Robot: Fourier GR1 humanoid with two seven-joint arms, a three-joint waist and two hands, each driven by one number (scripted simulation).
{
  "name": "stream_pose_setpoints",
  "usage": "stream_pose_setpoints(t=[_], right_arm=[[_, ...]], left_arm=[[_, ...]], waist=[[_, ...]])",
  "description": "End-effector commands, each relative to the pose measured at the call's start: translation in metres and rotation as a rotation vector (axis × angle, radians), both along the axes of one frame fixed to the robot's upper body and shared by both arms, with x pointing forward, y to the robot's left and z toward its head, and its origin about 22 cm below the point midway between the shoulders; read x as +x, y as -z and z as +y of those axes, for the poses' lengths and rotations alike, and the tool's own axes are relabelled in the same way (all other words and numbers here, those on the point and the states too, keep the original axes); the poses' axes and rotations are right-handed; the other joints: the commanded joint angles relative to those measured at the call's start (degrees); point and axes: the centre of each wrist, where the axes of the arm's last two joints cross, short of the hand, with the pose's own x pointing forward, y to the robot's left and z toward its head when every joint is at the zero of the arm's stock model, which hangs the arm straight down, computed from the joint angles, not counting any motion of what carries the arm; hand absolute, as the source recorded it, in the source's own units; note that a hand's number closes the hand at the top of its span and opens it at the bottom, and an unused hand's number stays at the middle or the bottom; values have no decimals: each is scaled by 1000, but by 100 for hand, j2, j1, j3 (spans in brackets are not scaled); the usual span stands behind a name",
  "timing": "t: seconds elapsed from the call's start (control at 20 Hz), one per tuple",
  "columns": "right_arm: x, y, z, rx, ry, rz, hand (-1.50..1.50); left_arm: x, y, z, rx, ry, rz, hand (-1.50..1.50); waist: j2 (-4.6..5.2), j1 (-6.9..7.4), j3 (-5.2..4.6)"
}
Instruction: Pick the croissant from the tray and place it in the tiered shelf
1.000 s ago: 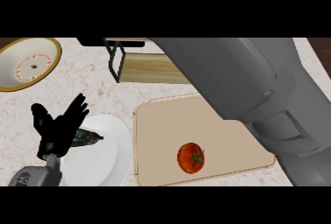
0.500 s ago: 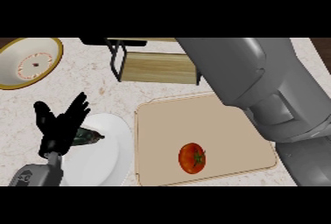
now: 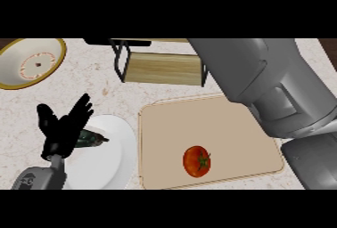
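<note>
Bright, even light across counter (image 3: 105, 91); soft shading on grey forearm (image 3: 263, 80).

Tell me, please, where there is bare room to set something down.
Bare: the tray above the tomato, and the counter between bowl and plate. Crowded: the plate's left, under the left hand.

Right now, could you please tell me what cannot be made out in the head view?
- Right hand: not visible; the grey right forearm runs to the top edge.
- Tiered shelf: right side hidden behind that forearm.
- Croissant: none shows; the tray bears only a tomato.
- Dark item on the white plate, beside the left hand: too small to name.
</note>
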Motion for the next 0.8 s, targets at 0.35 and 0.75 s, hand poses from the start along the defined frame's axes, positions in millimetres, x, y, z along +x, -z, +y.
stream_pose_setpoints(t=[0.35,0.75], right_arm=[[14,20,-15,-89,-11,59,150],[3,-10,-7,359,73,-73,-150]], left_arm=[[-20,36,1,-1,-16,91,0],[-9,16,19,-1,-11,99,0]], waist=[[29,-5,-47],[10,-9,-42]])
